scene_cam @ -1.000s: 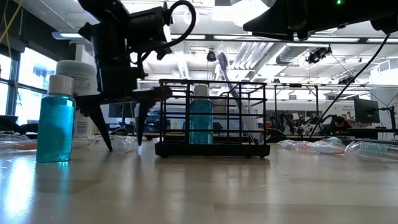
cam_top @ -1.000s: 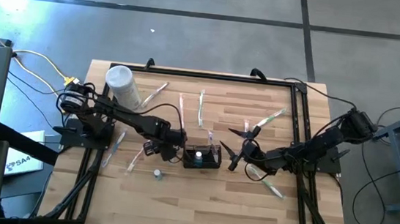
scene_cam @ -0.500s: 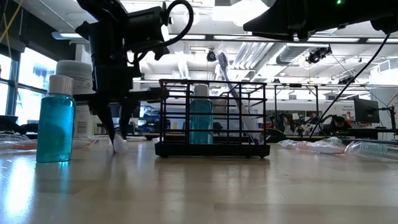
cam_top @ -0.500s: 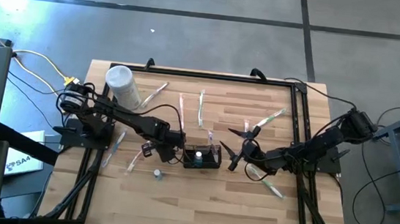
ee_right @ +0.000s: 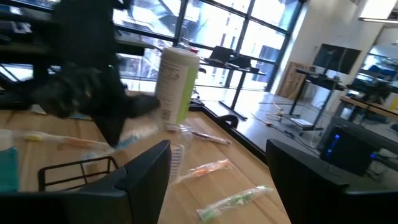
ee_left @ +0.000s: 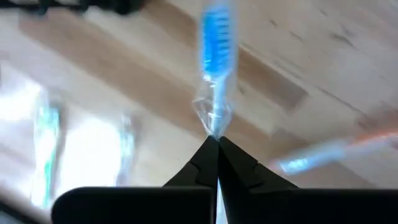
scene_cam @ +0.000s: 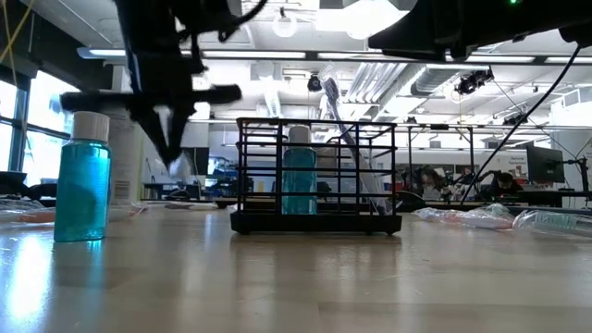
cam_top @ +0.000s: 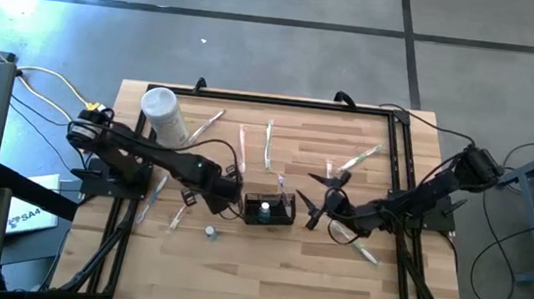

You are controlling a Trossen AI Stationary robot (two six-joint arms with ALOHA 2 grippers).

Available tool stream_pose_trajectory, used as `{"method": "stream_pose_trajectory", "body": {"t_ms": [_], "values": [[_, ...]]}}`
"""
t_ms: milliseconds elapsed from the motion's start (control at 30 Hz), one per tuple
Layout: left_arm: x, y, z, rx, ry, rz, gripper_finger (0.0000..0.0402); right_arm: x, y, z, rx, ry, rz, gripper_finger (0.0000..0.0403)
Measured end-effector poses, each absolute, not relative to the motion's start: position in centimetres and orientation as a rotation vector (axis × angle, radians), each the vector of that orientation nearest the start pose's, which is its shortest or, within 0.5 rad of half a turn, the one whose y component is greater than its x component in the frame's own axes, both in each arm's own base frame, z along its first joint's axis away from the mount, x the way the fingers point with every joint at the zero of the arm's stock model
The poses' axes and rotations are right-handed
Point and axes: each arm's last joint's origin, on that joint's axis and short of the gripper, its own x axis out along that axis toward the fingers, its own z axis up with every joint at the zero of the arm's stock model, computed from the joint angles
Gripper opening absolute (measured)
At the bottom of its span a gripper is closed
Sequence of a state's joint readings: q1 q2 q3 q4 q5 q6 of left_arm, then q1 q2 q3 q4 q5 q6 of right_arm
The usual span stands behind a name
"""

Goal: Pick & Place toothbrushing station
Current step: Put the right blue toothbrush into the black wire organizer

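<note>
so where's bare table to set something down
The near strip of the table, in front of the holder and small bottle, is bare. The far half is crowded with wrapped brushes, the canister, and both grippers beside the holder.

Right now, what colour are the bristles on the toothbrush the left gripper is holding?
Blue. The wrapped toothbrush pinched by the left gripper shows best in the left wrist view.
</note>
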State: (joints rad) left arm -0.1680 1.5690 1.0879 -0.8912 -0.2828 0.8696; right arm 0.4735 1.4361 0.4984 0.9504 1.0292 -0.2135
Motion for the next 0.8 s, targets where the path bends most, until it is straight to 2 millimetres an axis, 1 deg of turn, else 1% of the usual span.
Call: {"method": "stream_pose_trajectory", "body": {"t_ms": [133,267,367,467,567,633,667,733,800], "values": [[28.0,-5.1,25.6,1.001,1.29,-0.403,0.0001,24.0,9.9,20.4,-0.199,0.056,-0.61,0.0254],[27.5,-5.7,30.4,0.848,1.191,-0.33,0.0001,23.6,10.4,20.4,-0.197,0.061,-0.661,0.0254],[26.3,-5.5,34.6,0.712,1.053,-0.261,0.0001,23.3,11.0,20.4,-0.195,0.059,-0.652,0.0254],[24.8,-5.1,38.5,0.59,0.887,-0.174,0.0001,23.0,11.5,20.5,-0.193,0.057,-0.642,0.0254],[23.0,-4.7,41.8,0.472,0.637,-0.099,0.0001,22.7,12.0,20.5,-0.187,0.053,-0.634,0.0254],[22.2,-4.5,43.1,0.388,0.462,-0.058,0.0001,22.6,12.2,20.5,-0.186,0.052,-0.631,0.0254],[21.9,-4.4,43.4,0.343,0.384,-0.036,0.0,22.5,12.3,20.5,-0.185,0.051,-0.628,0.0254],[21.8,-4.3,42.8,0.263,0.286,0.007,0.0,22.4,12.5,20.6,-0.175,0.042,-0.62,0.0254],[22.0,-4.3,41.4,0.206,0.208,0.056,0.0,22.3,12.7,20.7,-0.17,0.038,-0.612,0.0254]]}}
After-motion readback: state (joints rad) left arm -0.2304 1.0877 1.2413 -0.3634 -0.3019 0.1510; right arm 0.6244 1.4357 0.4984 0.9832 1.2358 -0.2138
